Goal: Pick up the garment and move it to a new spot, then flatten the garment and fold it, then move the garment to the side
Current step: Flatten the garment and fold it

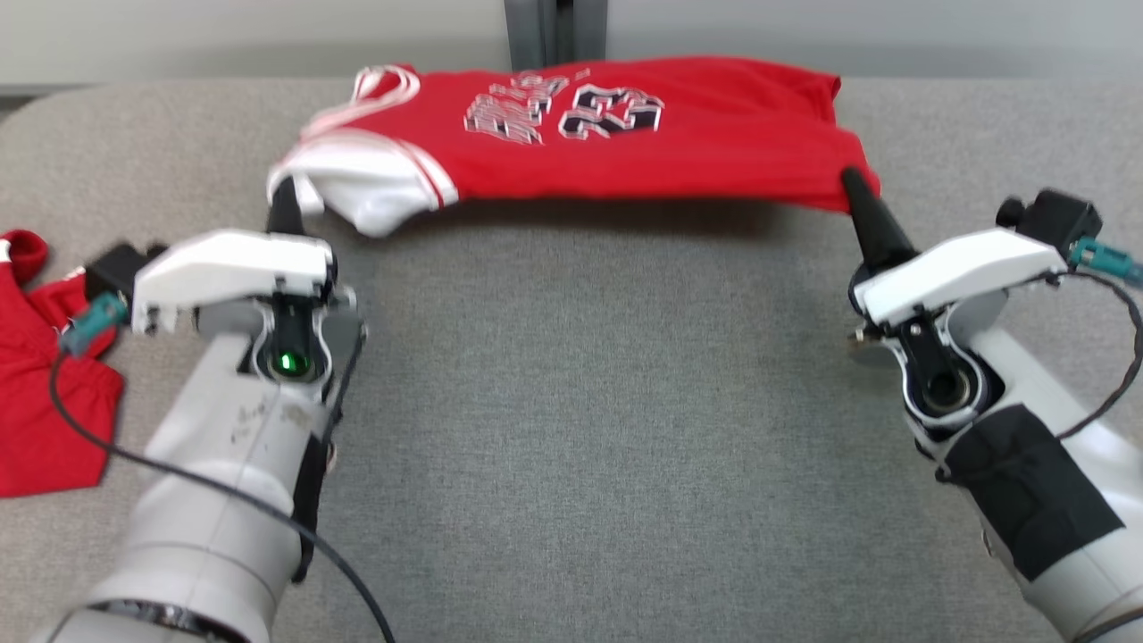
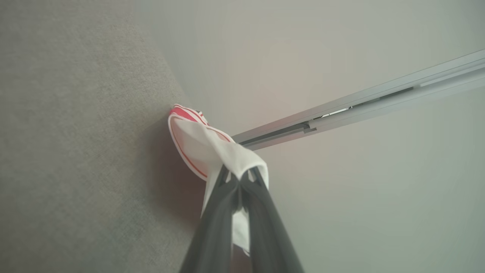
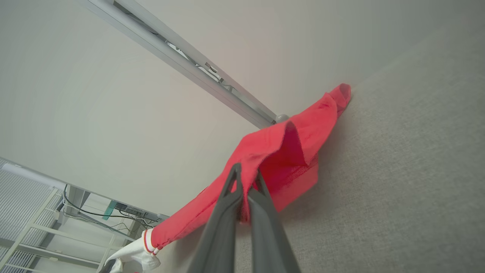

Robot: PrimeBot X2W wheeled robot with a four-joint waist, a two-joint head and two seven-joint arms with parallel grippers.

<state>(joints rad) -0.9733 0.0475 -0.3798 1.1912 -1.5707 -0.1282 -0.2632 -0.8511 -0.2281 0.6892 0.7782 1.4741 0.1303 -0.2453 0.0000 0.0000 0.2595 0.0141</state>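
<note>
The garment (image 1: 625,134) is a red jersey with white-edged black lettering and a white striped sleeve, stretched above the far part of the grey table (image 1: 580,402) between my two arms. My left gripper (image 1: 286,192) is shut on the white sleeve end (image 2: 212,148); its dark fingers (image 2: 223,212) pinch the white cloth. My right gripper (image 1: 853,183) is shut on the red hem corner (image 3: 280,151), its fingers (image 3: 235,212) closed on a fold of red fabric. The near edge hangs lifted off the table, casting a shadow; the far edge rests near the table's back.
A second red cloth (image 1: 40,393) lies crumpled at the table's left edge, beside my left forearm. A grey metal post (image 1: 554,31) stands behind the table's back edge against a pale wall. A shelf with cables (image 3: 45,220) stands beyond the table.
</note>
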